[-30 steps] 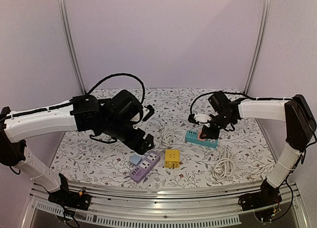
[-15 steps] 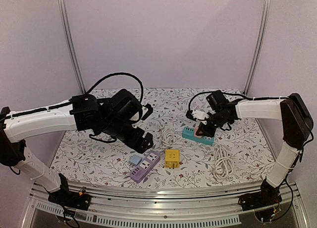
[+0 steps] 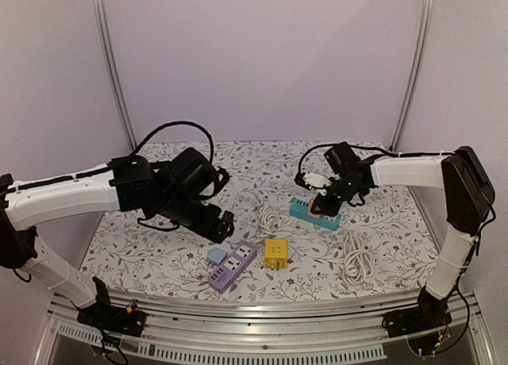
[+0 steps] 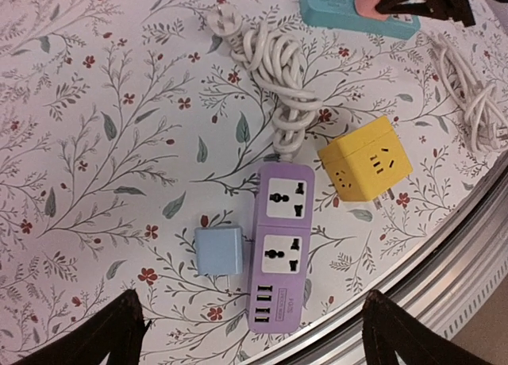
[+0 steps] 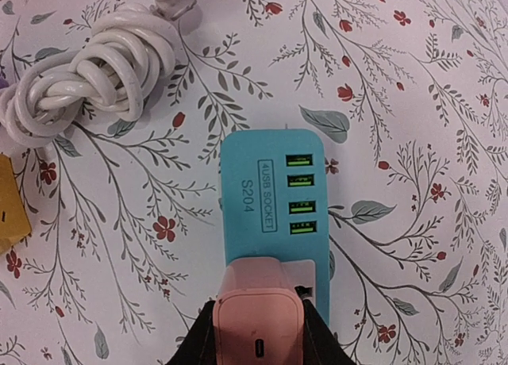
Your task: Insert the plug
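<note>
My right gripper point(image 3: 327, 200) is shut on a pink plug point(image 5: 259, 313) and holds it on a socket of the teal power strip point(image 5: 272, 209), which also shows in the top view point(image 3: 313, 213) and at the top of the left wrist view point(image 4: 349, 6). My left gripper point(image 3: 220, 226) is open and empty, hovering above the purple power strip point(image 4: 281, 244) and the light blue plug point(image 4: 218, 251) lying next to it. The yellow cube socket point(image 4: 366, 159) lies right of the purple strip.
A coiled white cable point(image 4: 274, 67) lies between the two strips; it also shows in the right wrist view point(image 5: 83, 75). Another white cable coil point(image 3: 357, 262) lies at the right front. The table's metal front rail point(image 3: 262, 305) runs close to the purple strip.
My right gripper has moved left and back with the pink plug, and the teal strip has shifted with it. My left arm has drawn slightly left.
</note>
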Tool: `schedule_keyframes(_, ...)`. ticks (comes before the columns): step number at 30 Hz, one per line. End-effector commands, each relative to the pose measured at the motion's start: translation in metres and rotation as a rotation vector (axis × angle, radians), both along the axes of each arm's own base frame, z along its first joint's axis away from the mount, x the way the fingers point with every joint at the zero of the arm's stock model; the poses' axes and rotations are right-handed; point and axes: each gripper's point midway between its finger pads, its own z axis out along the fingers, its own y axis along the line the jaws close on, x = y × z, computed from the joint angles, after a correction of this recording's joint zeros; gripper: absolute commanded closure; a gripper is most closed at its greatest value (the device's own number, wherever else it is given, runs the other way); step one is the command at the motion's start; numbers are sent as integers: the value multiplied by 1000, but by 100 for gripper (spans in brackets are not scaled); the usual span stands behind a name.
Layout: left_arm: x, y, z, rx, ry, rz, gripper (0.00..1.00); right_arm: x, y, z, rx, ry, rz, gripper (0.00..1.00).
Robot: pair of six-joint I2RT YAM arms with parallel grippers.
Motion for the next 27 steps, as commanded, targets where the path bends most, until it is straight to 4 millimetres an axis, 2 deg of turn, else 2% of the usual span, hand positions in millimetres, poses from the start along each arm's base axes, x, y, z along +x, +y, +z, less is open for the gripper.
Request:
schedule_keyframes(1, 9, 22, -22, 23, 53, 122, 5, -48, -52, -73, -263, 229, -101, 99)
schedule_keyframes(4, 11, 33, -37, 50, 81, 161, 6, -52, -52, -73, -248, 223, -118, 94)
schedule_keyframes(8, 11, 35, -46, 73, 93, 161, 6, -49, -51, -66, -229, 197, -122, 89)
schedule_keyframes(19, 15, 30, -52, 74, 102, 141, 7, -23, -35, -12, -144, 69, -127, 64)
schedule_keyframes(24, 14, 27, -50, 70, 102, 125, 7, -17, -31, 7, -122, 31, -116, 45)
schedule_keyframes(27, 15, 27, -48, 69, 99, 118, 7, -14, -27, 22, -98, 5, -109, 26)
